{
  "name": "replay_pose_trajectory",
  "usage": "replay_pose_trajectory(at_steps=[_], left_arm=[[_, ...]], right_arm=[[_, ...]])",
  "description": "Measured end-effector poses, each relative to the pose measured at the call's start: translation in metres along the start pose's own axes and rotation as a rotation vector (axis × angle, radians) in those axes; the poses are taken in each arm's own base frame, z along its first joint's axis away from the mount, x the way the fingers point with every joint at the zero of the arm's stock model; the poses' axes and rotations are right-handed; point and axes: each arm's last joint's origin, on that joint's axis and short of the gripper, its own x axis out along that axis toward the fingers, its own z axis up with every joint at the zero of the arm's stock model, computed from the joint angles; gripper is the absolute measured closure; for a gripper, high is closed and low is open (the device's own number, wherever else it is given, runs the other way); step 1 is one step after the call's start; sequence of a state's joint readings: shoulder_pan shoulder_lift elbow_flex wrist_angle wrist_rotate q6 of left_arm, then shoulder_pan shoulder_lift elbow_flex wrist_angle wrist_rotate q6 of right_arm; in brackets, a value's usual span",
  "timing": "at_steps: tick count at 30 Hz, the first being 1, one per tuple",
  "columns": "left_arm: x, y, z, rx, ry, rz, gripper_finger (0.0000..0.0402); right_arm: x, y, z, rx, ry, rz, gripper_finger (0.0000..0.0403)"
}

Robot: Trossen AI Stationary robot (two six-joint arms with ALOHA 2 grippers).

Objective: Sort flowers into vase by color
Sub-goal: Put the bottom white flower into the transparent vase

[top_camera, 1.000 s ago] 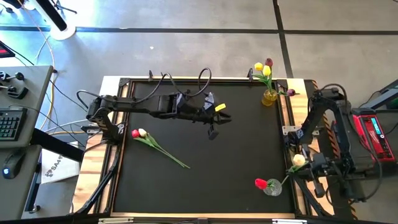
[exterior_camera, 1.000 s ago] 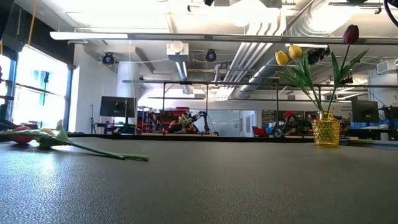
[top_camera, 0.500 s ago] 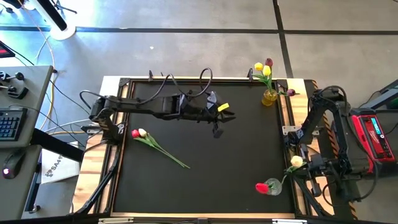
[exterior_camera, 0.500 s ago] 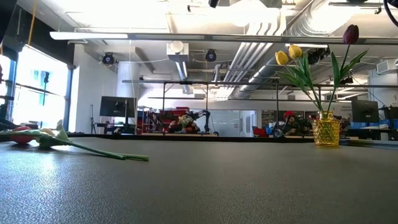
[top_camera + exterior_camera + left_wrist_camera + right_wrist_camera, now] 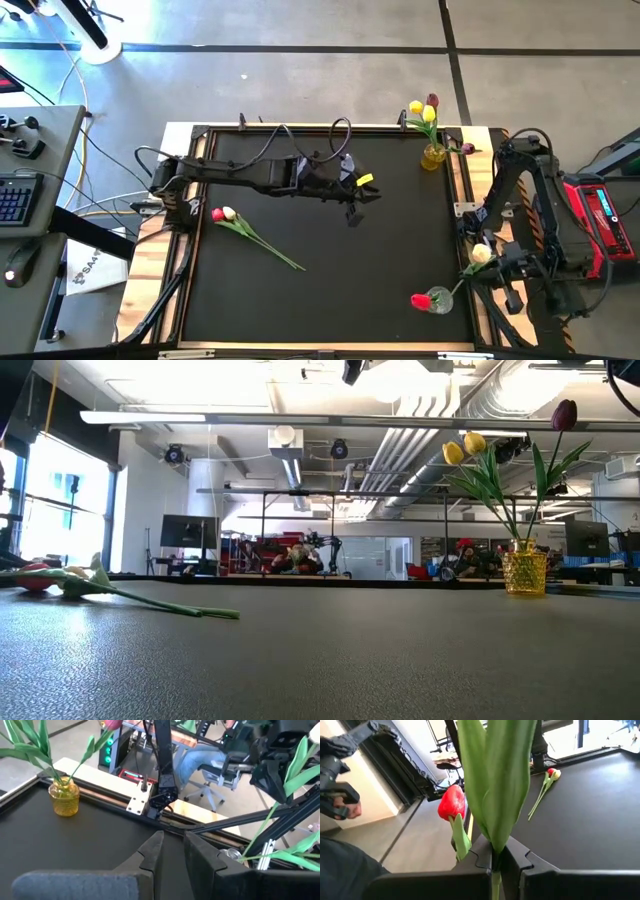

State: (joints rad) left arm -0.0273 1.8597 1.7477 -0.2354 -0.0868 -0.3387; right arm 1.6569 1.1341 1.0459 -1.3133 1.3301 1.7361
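A red tulip and a cream tulip [image 5: 222, 214] lie side by side on the mat near the left, stems [image 5: 272, 250] pointing toward the near right; the low view shows them too [image 5: 60, 582]. A yellow vase [image 5: 433, 156] at the far right corner holds yellow tulips and a maroon one. A clear vase [image 5: 438, 301] at the near right holds a red tulip [image 5: 419, 296]. My right gripper [image 5: 496, 862] is shut on a cream tulip [image 5: 482, 254] beside that vase. My left gripper [image 5: 354, 207] hovers over the mat's middle, empty, its fingers a narrow gap apart [image 5: 173, 842]. My right gripper pinches the cream tulip's thin stem [image 5: 494, 876] between its two fingers, just below the leaves [image 5: 495, 780], which rise past the fingertips. The flower is lifted off the table, slanted, its head [image 5: 482, 254] uppermost. Whether the stem's lower end [image 5: 460, 288] is inside the clear vase I cannot tell.
The black mat has a raised frame with a wooden border [image 5: 470, 200]. A wide bare stretch of mat [image 5: 380, 250] lies between the lying flowers and the two vases. The right arm's base [image 5: 520, 190] stands at the right edge, and cables [image 5: 300, 135] run along the far edge.
My left gripper has drifted a little toward the table's right edge, staying above the mat. The flowers and vases have kept their places.
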Motion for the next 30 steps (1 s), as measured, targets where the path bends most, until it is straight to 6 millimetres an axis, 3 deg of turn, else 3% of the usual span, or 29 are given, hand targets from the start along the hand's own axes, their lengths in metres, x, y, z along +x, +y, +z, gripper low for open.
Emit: replay_pose_trajectory(at_steps=[12,18,30], left_arm=[[0.0,0.0,0.0,0.0,0.002,-0.004,0.0339],[0.0,0.0,-0.001,0.034,0.009,-0.002,0.0339],[0.0,0.002,0.0,0.052,0.004,0.002,0.0339]], right_arm=[[0.0,-0.002,0.001,-0.057,0.006,-0.009,0.0403],[0.01,-0.004,-0.001,-0.039,0.133,-0.086,0.0403],[0.022,0.002,0.002,-0.056,0.133,-0.105,0.0403]])
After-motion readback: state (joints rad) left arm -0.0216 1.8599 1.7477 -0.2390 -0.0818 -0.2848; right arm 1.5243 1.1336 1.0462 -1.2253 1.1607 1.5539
